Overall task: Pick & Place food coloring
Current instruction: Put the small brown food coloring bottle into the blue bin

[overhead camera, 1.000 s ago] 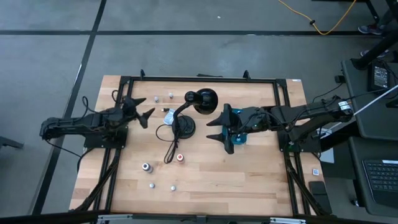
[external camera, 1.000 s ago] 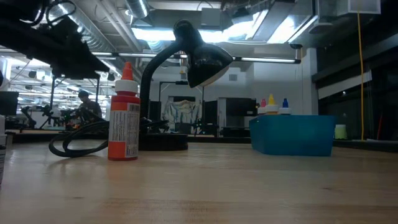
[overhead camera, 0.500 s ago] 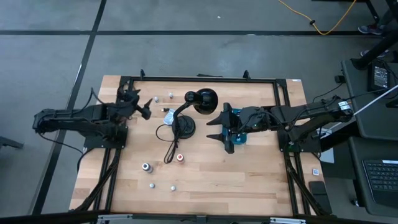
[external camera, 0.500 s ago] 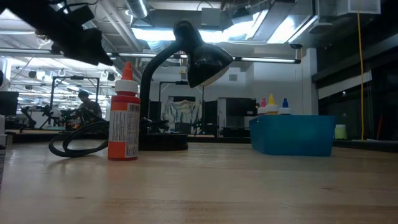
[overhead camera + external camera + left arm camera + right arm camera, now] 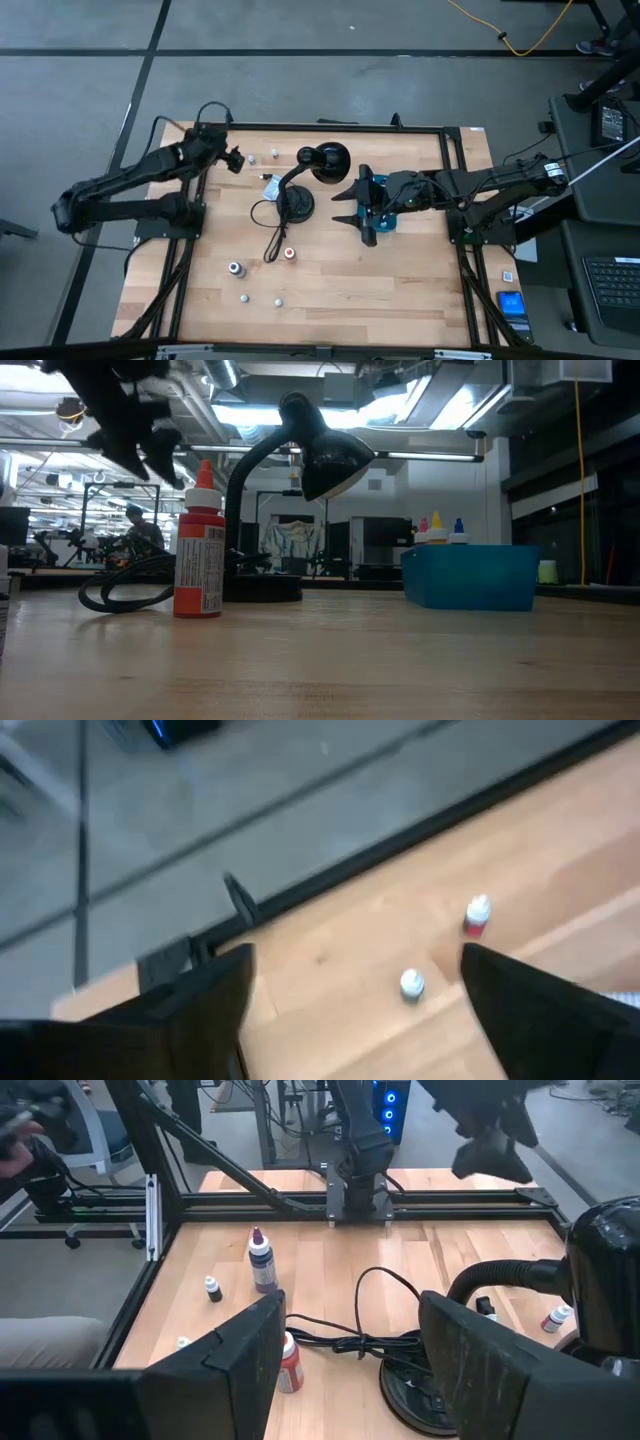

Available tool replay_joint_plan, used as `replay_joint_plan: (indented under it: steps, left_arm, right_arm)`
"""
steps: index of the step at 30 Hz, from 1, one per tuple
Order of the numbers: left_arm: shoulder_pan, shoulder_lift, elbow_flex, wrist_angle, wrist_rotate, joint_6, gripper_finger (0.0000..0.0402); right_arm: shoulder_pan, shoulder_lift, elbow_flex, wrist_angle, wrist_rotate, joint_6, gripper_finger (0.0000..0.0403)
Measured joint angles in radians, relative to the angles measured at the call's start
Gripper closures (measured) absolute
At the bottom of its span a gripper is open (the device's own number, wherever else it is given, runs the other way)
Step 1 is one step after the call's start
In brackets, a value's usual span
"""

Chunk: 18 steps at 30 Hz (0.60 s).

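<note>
Your left gripper has its jaws spread wide with nothing between them; it hangs in the air over the table's far left corner, and its wrist view looks down past the fingers at two small food coloring bottles, a white-capped bottle and a red bottle standing near each other on the wood close to the table's black frame.

Your right gripper has its jaws partly apart and holds nothing; it hangs high above the teal box, which already has bottles in it, their yellow, red and blue tips showing above the rim.

The black desk lamp stands at the middle. In front of it a red-orange bottle, a purple-capped bottle and two tiny bottles stand scattered.
</note>
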Motion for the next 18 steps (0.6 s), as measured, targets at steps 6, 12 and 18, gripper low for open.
replay_joint_plan:
  steps: [6, 12, 18]
  left_arm:
    - [0.216, 0.119, 0.000, 0.000, 0.192, 0.095, 0.0056]
    - [0.286, 0.208, -0.048, 0.050, 0.253, 0.129, 0.0056]
    - [0.274, 0.251, -0.121, 0.180, 0.338, 0.073, 0.0056]
  right_arm:
    - [0.000, 0.000, 0.000, 0.000, 0.000, 0.000, 0.0172]
    - [0.000, 0.000, 0.000, 0.000, -0.008, 0.000, 0.0172]
    - [0.000, 0.000, 0.000, 0.000, -0.008, -0.006, 0.0172]
